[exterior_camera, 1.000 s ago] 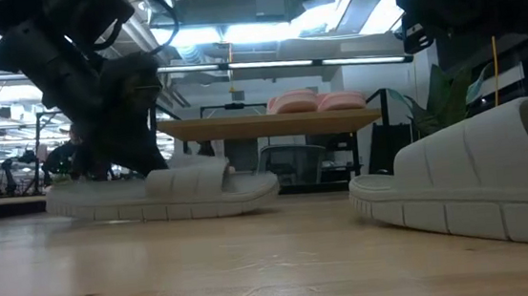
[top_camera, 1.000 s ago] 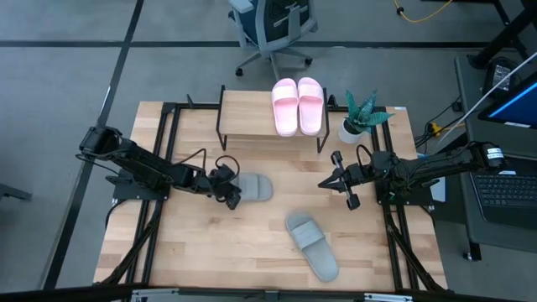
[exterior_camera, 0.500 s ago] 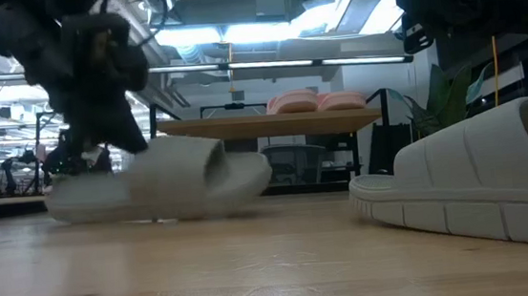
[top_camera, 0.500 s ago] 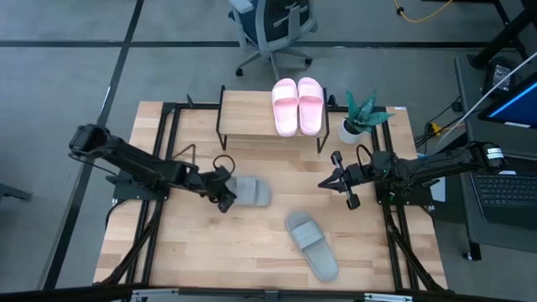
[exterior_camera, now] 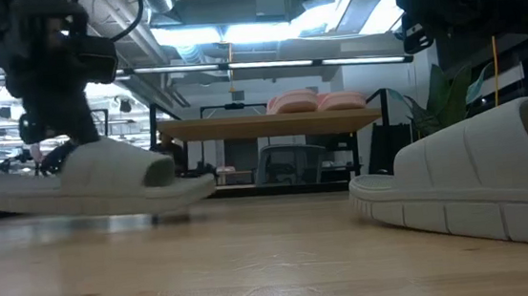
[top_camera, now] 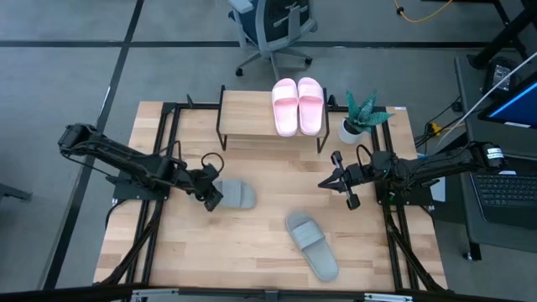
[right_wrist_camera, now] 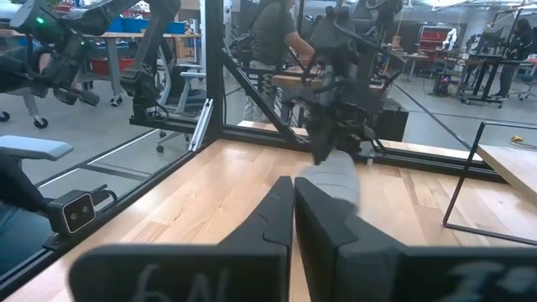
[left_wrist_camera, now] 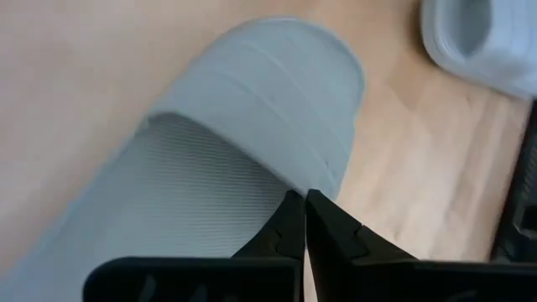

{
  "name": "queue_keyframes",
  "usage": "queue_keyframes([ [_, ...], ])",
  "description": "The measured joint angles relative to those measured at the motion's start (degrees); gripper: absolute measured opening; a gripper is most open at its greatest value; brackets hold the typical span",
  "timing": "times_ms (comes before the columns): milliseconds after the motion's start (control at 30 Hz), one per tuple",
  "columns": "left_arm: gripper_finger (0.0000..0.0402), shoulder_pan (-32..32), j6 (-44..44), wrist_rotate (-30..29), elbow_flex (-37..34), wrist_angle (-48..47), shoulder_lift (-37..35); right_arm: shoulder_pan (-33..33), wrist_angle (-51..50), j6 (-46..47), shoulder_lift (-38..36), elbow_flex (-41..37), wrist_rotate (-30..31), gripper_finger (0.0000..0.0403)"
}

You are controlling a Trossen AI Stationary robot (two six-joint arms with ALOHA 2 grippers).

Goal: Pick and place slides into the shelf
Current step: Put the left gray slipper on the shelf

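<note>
Plainly unmarked grey-green slide

Bright even overhead light, ceiling strip glare in low view, soft shadows, left wrist view blurry close-up

Off my right side a small potted plant with spiky green leaves stands in a white pot near the back right corner of the light wooden surface. Past the far edge a grey office chair on castors sits on the grey floor, which is crossed by dark lines. To my right a laptop lies open on a dark side desk (its keyboard shows, and a blue screen glows just behind it). A yellow cable curls on the floor at the back. Across the room a person in dark clothes stands among benches and equipment.
</note>
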Motion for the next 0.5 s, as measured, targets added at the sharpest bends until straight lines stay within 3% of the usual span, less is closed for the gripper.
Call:
queue_keyframes([
  [267, 0.0000, -3.4, 2.7, 8.6, 0.0, 1.4, 0.0, 0.0, 0.0, 0.0, 0.0, 0.0, 0.0, 0.0017],
  [500, 0.0000, -7.3, 6.3, 12.3, 2.2, -0.6, 0.0, 0.0, 0.0, -0.1, 0.0, 0.0, 0.0, 0.0017],
])
